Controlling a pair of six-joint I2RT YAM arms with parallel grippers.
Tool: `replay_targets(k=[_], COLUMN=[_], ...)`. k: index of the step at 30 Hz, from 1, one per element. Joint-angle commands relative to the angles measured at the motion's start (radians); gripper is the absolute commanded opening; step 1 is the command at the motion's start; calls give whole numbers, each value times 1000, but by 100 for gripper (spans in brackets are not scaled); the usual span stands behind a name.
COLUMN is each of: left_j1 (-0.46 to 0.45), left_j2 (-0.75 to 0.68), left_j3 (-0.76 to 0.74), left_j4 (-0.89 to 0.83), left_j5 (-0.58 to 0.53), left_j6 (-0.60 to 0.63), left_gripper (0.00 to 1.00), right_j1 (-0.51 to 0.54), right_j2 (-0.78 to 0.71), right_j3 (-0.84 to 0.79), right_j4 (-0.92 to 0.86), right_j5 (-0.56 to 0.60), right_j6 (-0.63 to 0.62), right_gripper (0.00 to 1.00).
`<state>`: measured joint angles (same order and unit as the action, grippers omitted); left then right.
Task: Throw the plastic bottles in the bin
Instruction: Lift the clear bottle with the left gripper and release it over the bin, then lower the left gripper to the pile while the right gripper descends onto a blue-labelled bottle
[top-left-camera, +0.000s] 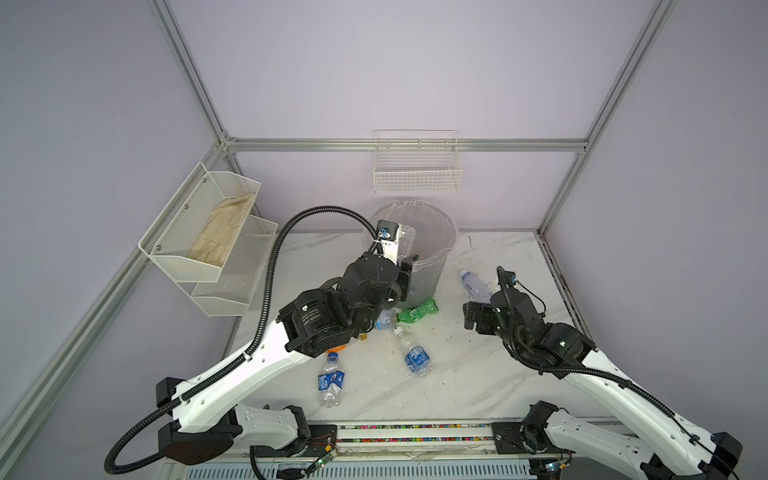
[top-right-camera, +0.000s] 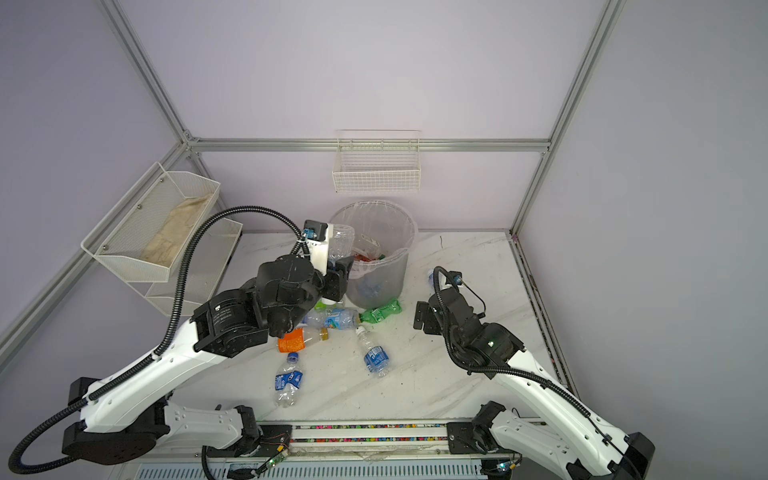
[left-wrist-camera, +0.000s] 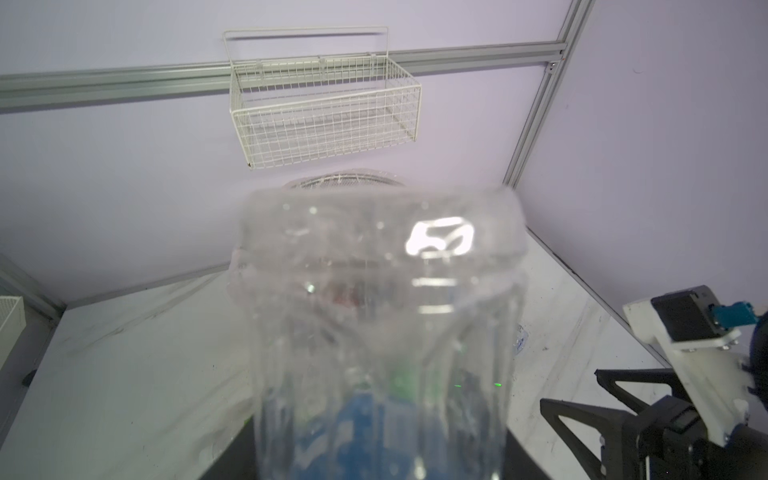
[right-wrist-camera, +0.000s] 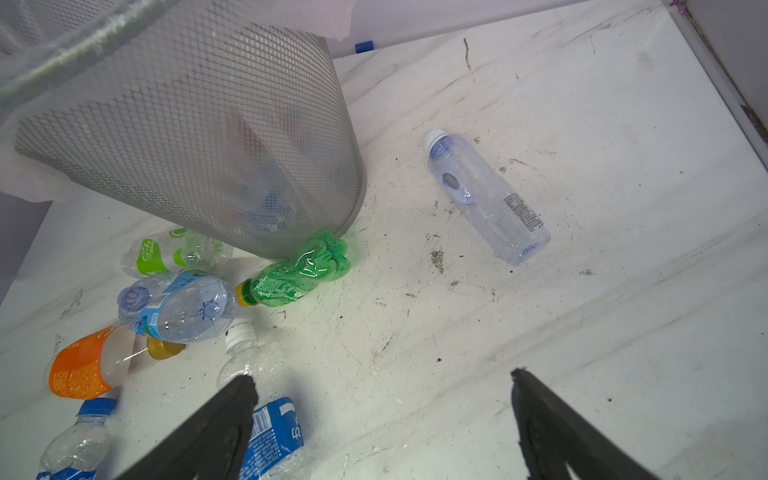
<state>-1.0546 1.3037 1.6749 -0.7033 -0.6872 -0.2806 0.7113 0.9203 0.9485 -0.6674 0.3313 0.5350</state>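
Near the front edge of the worktop, two blue-labelled bottles lie flat, and the right jaws hang spread wide above the surface right of the middle. Behind them, an orange-labelled bottle, a pale-blue-labelled bottle and a green bottle lie bunched at the foot of the bin, the green one touching it; a white-capped clear bottle lies apart towards the right edge. The bin stands near the back edge, and the left jaws pinch a clear bottle at its left rim.

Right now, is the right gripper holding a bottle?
No: the right gripper has its jaws wide open, with only bare table between them.
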Motion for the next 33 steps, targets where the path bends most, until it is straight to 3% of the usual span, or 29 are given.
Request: replay_targets(k=[1,12,18,19,20,22,24,33], left_j1=[21,175,302,321,336,346,346,320], left_j2=[52,323,501,537,575,626,636,451], left_j3=[172,463,621,653,688,750,771,598], left_j4=[99,57,-64,-101,-137,-208,-243,-162], left_j5=[31,232,351,367,369,359,357,354], left_j6=[132,134,77,73,72,72,58,28], left_gripper=[31,30,31,36,52,98,100,100], right_j1=[-4,-3,-4,-4,-4,-4,-4,-4], right_j2=[-23,-26,-26,-29,-30,-38,-46,-25], right_j3=[-8,-7,-4,-3,-3,-2,-6,-11], right_j4=[6,3,-2,-3,-4,-4,-4,14], right_j5=[-1,-3,-9,-10,-12,-16,-29,-83], right_j6=[11,13,13,13,14,17,21,12], right_gripper=[97,97,98,97,97,98,97,97])
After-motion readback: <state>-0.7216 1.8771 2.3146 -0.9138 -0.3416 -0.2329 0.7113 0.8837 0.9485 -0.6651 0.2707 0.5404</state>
